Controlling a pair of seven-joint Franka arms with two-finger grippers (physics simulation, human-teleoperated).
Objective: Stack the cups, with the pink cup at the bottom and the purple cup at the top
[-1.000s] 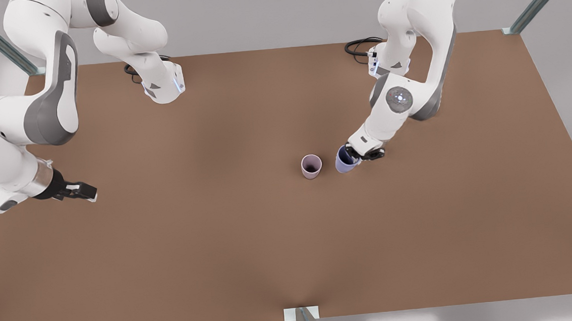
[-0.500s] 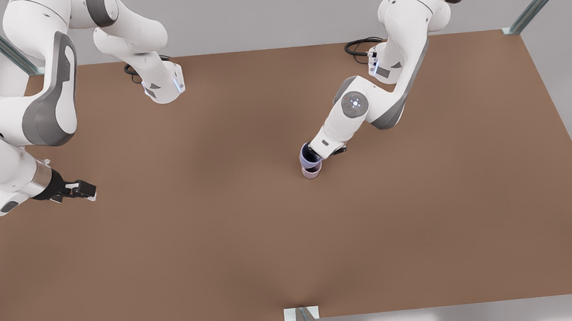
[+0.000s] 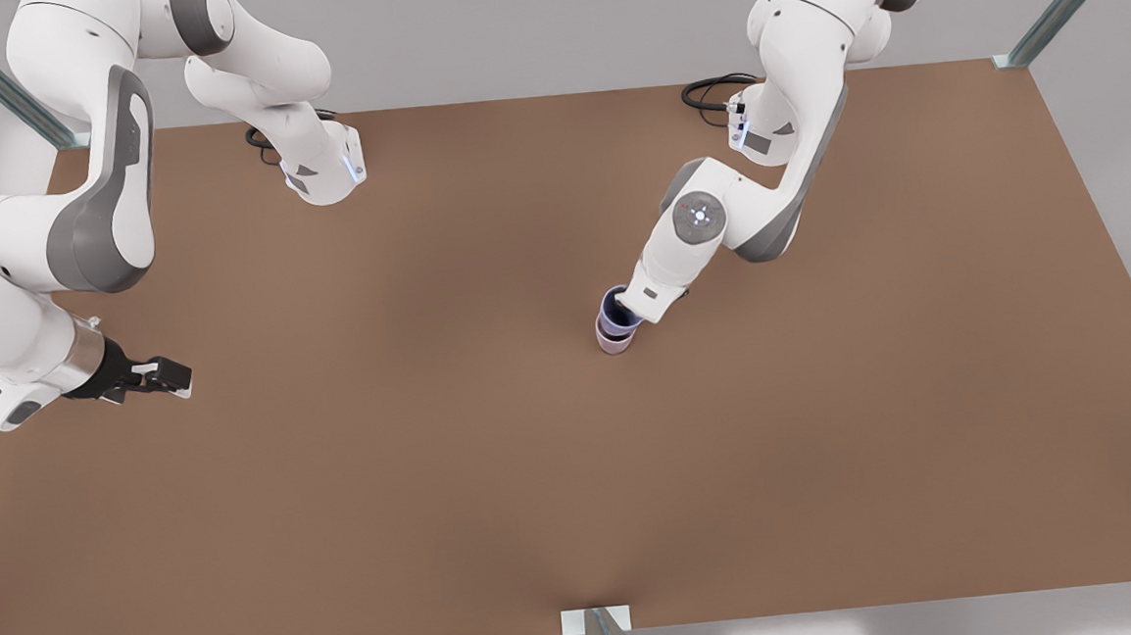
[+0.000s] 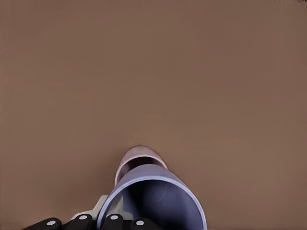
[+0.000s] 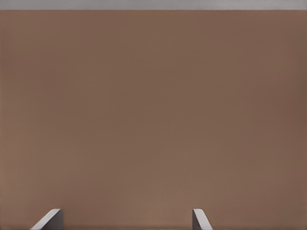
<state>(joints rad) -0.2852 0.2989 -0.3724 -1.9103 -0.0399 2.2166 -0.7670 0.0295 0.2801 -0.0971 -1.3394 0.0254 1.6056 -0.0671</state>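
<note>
Fingers of the left gripper [image 3: 635, 305] are closed on the rim of the purple cup [image 3: 613, 313], just right of centre in the front view. In the left wrist view the dark finger [image 4: 112, 222] bases sit at the lower edge of the frame against the near side of that cup's [image 4: 154, 200] rim, its open mouth facing the camera. The purple cup sits in the mouth of the pink cup [image 3: 614, 342], which stands upright on the brown tabletop [image 3: 575, 474]; a band of the pink cup [image 4: 139, 157] shows past the purple one in the wrist view. The white arm behind the left gripper runs up toward the upper right of the front view.

Fingers of the right gripper [image 3: 168, 375] are set wide apart, as the two pale tips [image 5: 52, 219] at the lower edge of the right wrist view show, with nothing between them. That gripper hangs at the far left of the front view, well apart from the cups, and its arm waits.
</note>
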